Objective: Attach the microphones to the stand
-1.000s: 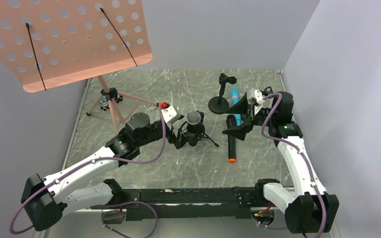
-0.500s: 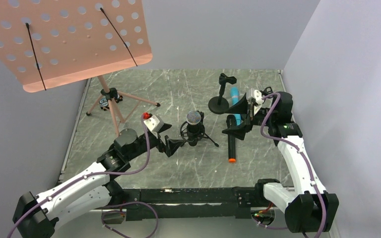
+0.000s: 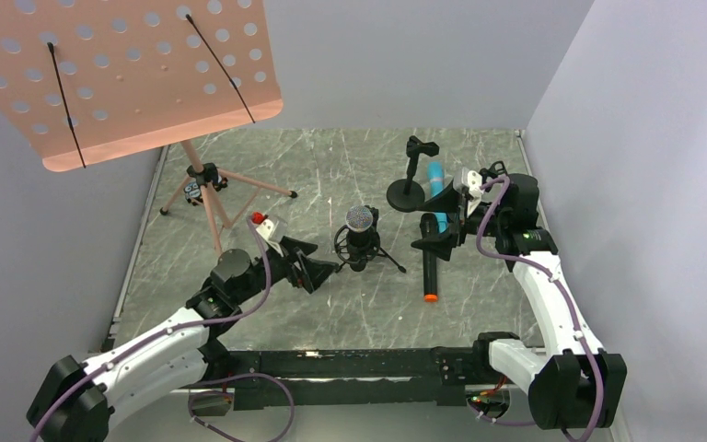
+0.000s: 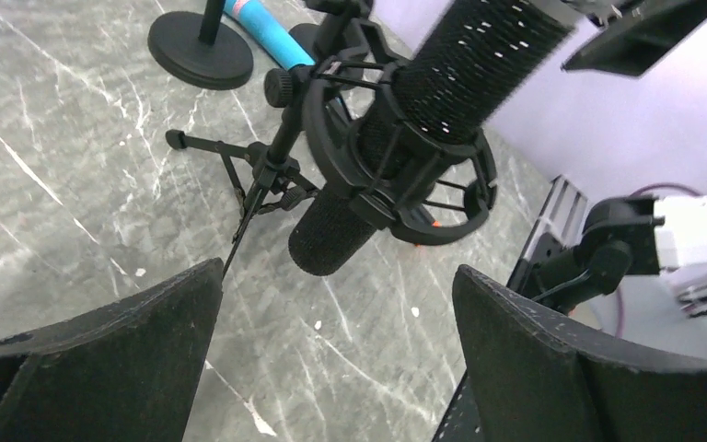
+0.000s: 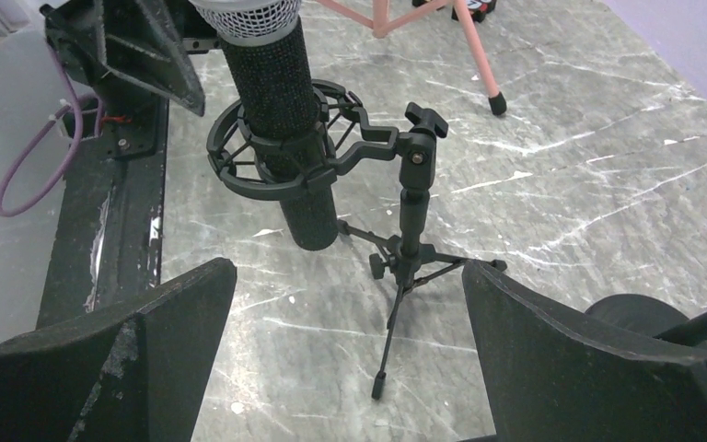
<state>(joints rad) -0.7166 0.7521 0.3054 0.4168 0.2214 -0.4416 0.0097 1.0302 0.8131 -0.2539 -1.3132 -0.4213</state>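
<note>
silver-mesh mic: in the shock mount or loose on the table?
In the mount. The silver-mesh mic stands upright through the shock mount ring on the small tripod stand.

Grey marbled surface (image 3: 331, 166) with white veins, pale lavender walls (image 3: 405, 64) on three sides, pink perforated music stand (image 3: 120, 74) back left, even light

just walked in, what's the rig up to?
The black microphone with the silver mesh head sits upright in the shock mount of the small tripod stand. The left gripper hangs open near it, holding nothing. The right gripper, also open, is over the head end of the all-black microphone with the orange end, lying flat on the table. The bright blue microphone lies beside the empty round-base stand.
</note>
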